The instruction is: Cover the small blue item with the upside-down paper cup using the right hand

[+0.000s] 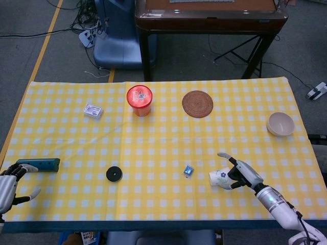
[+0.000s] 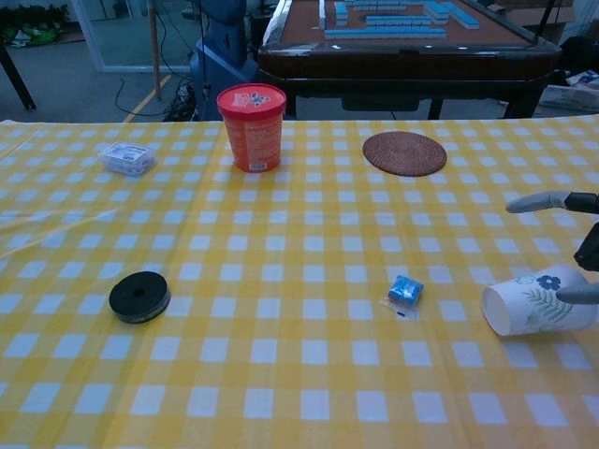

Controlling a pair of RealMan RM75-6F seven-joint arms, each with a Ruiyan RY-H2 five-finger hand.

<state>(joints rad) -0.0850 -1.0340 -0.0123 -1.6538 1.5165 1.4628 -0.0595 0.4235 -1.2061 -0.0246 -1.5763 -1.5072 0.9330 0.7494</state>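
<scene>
Paper cup (image 2: 538, 301) lies tipped on its side near the right edge of the bench (image 1: 163, 148), mouth facing right, beside the open right hand (image 1: 240, 173) with one finger stretched out above it. Just left of it sits the blue item (image 2: 405, 290), uncovered. The cup lies loose on the table, not yet upside down over the item; grasping, turning, shifting left and lowering remain. Left hand (image 1: 7, 186) rests released at the near-left corner.
</scene>
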